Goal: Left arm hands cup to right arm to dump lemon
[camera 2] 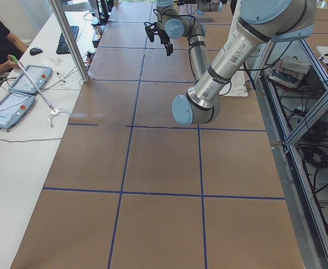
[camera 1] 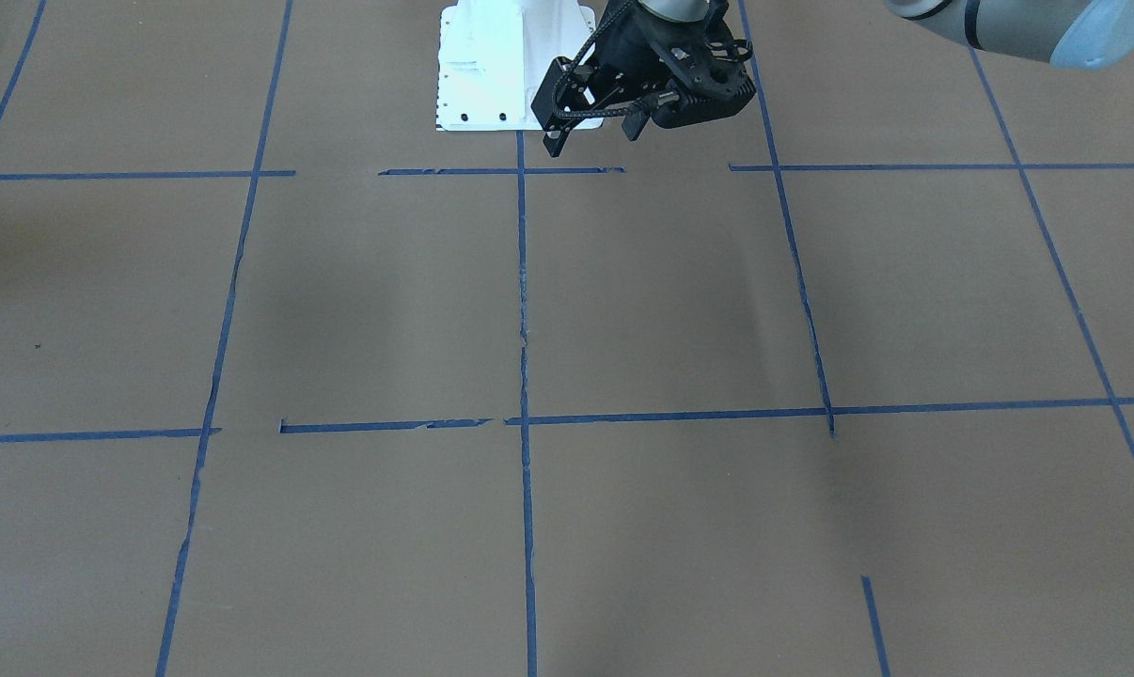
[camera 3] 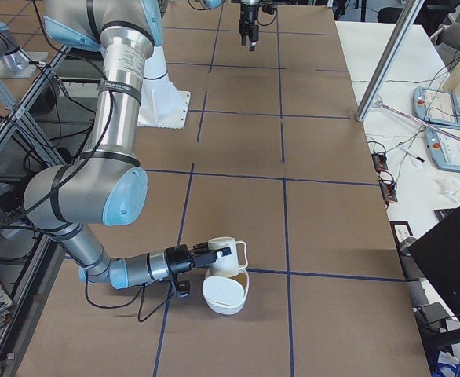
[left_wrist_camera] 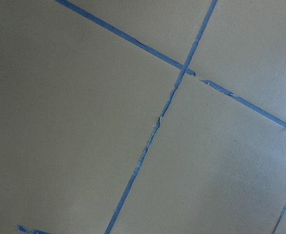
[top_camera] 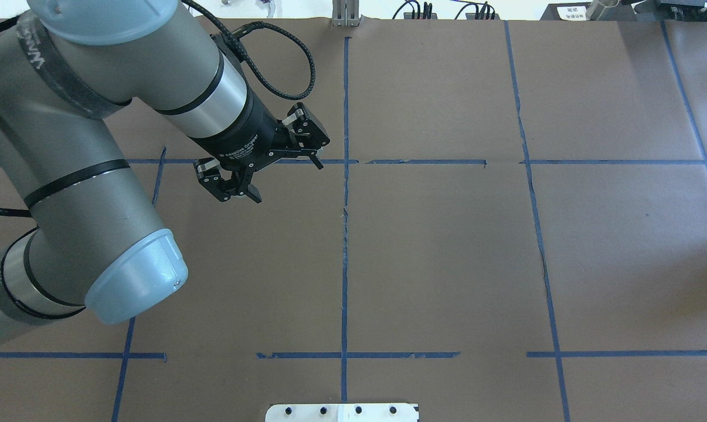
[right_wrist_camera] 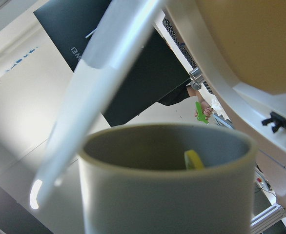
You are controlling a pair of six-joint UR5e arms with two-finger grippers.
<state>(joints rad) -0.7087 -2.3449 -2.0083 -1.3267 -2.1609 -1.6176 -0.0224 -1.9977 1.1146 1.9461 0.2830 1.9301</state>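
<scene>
The right arm [camera 3: 96, 196] reaches low over the table [camera 3: 238, 141], with the right gripper [camera 3: 217, 253] lying almost level. The cup [camera 3: 230, 265] sits right at the gripper's tips, its handle on the side away from the wrist. This side view does not show whether the fingers are clamped on the cup. Just below the cup and slightly ahead of the tips stands a white bowl [camera 3: 224, 297]; whether cup and bowl touch cannot be told. In the right wrist view the cup fills the lower frame directly ahead of the tool. The lemon [right_wrist_camera: 194, 160] shows inside it, against the inner wall near the rim. The left arm [top_camera: 95, 176] holds the left gripper [top_camera: 289, 184] well apart from the cup, above the taped brown surface. Its fingers are spread wide with nothing between them.
</scene>
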